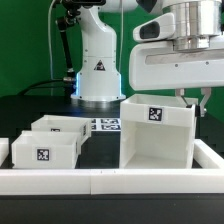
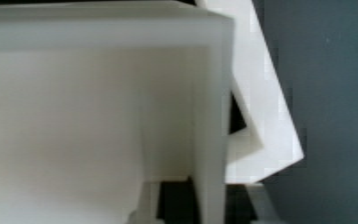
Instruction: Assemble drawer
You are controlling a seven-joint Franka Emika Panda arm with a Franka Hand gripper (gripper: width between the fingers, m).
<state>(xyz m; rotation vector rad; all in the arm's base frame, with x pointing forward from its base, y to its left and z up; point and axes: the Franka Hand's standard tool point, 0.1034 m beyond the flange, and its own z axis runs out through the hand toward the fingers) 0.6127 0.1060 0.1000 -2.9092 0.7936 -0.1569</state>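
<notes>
The tall white drawer casing [image 1: 155,135] stands at the exterior view's right, open side forward, with a tag on its top front. Two shallow white trays lie to its left, one in front [image 1: 45,150] and one behind [image 1: 62,127]. My gripper [image 1: 197,103] hangs over the casing's right wall. In the wrist view my gripper [image 2: 208,200] straddles that thin wall [image 2: 208,120]. A dark finger [image 2: 172,203] lies against each face of it, so the gripper is shut on the wall. The casing rests on the table.
Low white border rails [image 1: 110,178] run along the front and the right side. The marker board [image 1: 105,125] lies behind the trays, in front of the arm's white base [image 1: 98,70]. The table top is black.
</notes>
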